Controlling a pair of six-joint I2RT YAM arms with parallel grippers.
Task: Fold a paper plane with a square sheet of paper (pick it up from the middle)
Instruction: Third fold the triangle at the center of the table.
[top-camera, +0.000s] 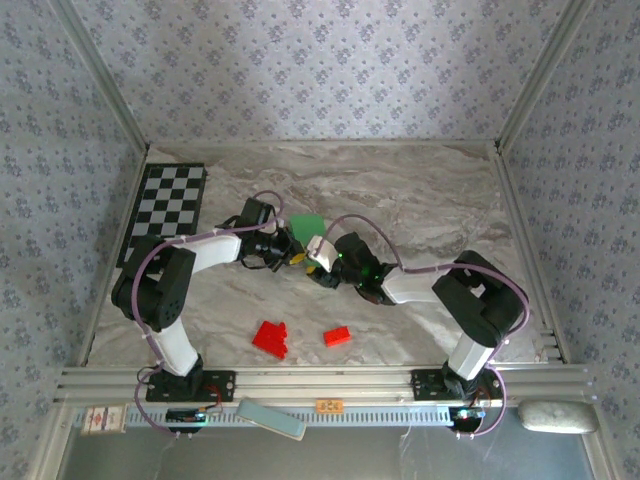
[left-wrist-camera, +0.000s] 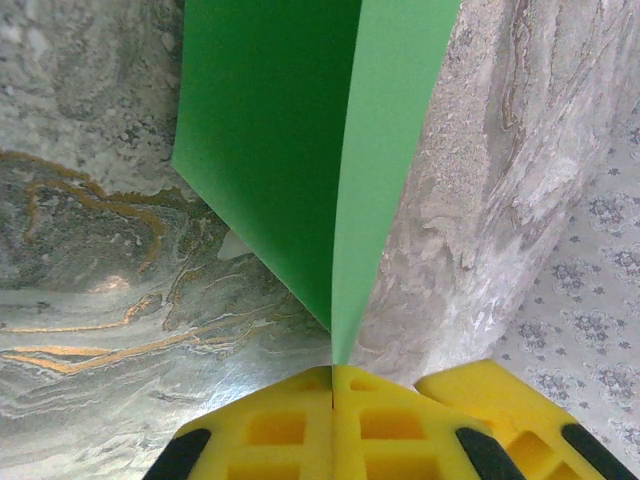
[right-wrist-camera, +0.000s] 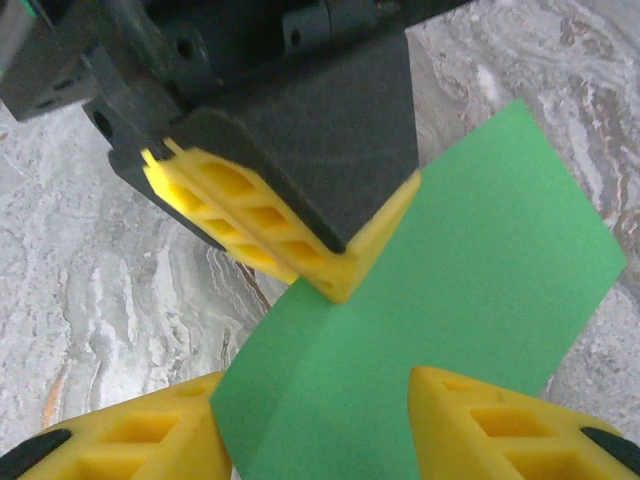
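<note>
The square sheet of paper (top-camera: 305, 224) is bright green and lies near the middle of the marble table. My left gripper (left-wrist-camera: 333, 372) is shut on the paper (left-wrist-camera: 300, 150), which rises from the pinched yellow fingertips as two bent faces. In the right wrist view the green sheet (right-wrist-camera: 450, 320) spreads below my right gripper (right-wrist-camera: 315, 400), whose yellow fingers (right-wrist-camera: 130, 435) stand apart on either side of it. The left gripper's shut yellow fingers (right-wrist-camera: 330, 270) pinch the sheet's upper-left edge there. In the top view both grippers meet at the paper, left (top-camera: 290, 250) and right (top-camera: 318, 252).
Two small red blocks (top-camera: 270, 338) (top-camera: 337, 336) lie toward the front of the table (top-camera: 420, 200). A black-and-white checkered board (top-camera: 165, 208) sits at the back left. Patterned walls close in the back and sides.
</note>
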